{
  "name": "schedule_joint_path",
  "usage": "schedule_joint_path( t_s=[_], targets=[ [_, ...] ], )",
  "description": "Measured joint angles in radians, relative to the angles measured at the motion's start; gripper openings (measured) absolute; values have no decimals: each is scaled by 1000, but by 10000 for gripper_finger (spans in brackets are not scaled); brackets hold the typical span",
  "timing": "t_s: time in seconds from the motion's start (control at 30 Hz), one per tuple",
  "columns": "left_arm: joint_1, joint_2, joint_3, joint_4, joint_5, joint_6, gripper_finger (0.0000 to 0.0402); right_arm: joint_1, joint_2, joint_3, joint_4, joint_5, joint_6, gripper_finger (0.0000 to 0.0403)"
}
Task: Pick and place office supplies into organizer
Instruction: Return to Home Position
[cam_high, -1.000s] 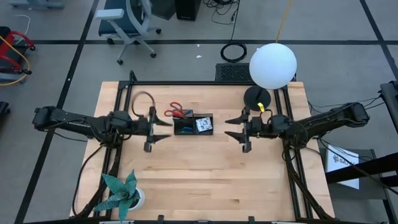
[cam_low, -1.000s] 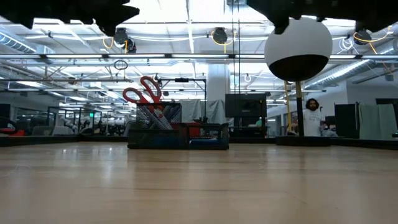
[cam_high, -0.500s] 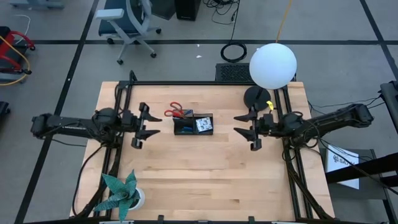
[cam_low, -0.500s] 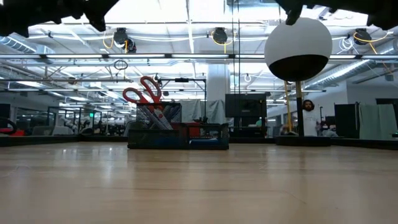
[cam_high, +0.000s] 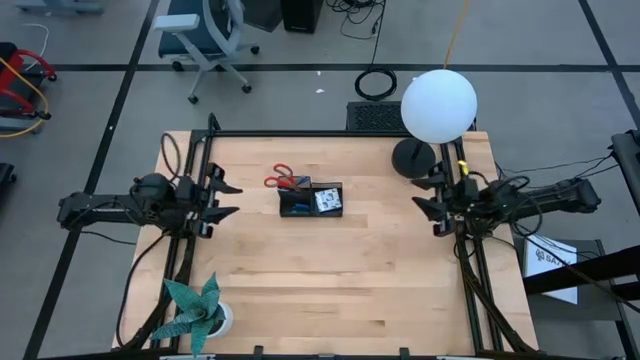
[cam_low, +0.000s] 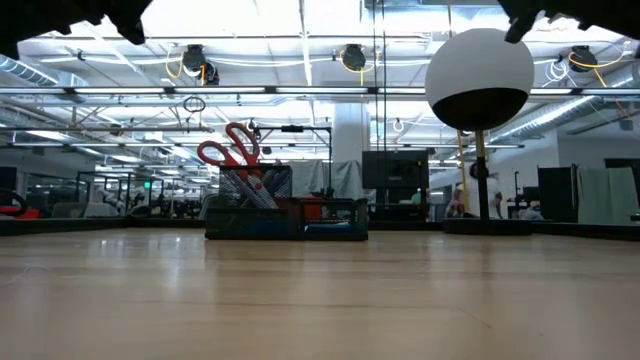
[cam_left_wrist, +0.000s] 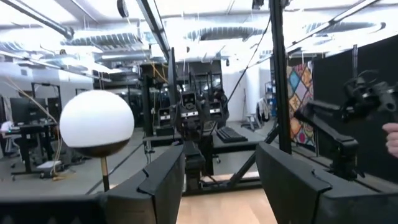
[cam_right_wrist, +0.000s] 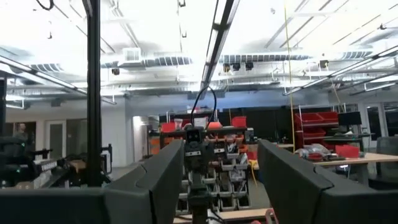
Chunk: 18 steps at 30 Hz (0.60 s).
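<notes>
The left jaws stand apart, with a gap between the two dark fingers (cam_left_wrist: 158, 186), and they hold nothing. They hang over the left edge of the wooden surface (cam_high: 330, 280) and point toward the middle. The right jaws are apart too, fingers (cam_right_wrist: 155, 183) wide and holding nothing, over the right edge just in front of the lamp base (cam_high: 413, 157). Between the two arms, well apart from both, sits the black organizer (cam_high: 311, 200). Its long side runs left to right. The red scissors (cam_high: 285, 181) stick out of its left end. From above they look almost flat, handles pointing away to the far left. From table height, the scissors stand up tilted, handles on top, and something blue (cam_low: 330, 230) lies low in the right end. The wrist views show the room and the lamp ball (cam_left_wrist: 96, 121), not the organizer.
</notes>
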Motion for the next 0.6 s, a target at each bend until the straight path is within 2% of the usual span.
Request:
schedule_joint_path(
  t_s=[0.2, 0.47, 0.6],
  targets=[
    [0, -145, 0, -129, 0, 2, 205, 15, -179, 0, -167, 0, 2, 196],
    [0, -318, 1, -244, -3, -1, 205, 77, -332, 0, -261, 0, -36, 196],
    [0, -316, 13, -267, 1, -10, 205, 92, -423, 0, -301, 0, -38, 196]
  ],
)
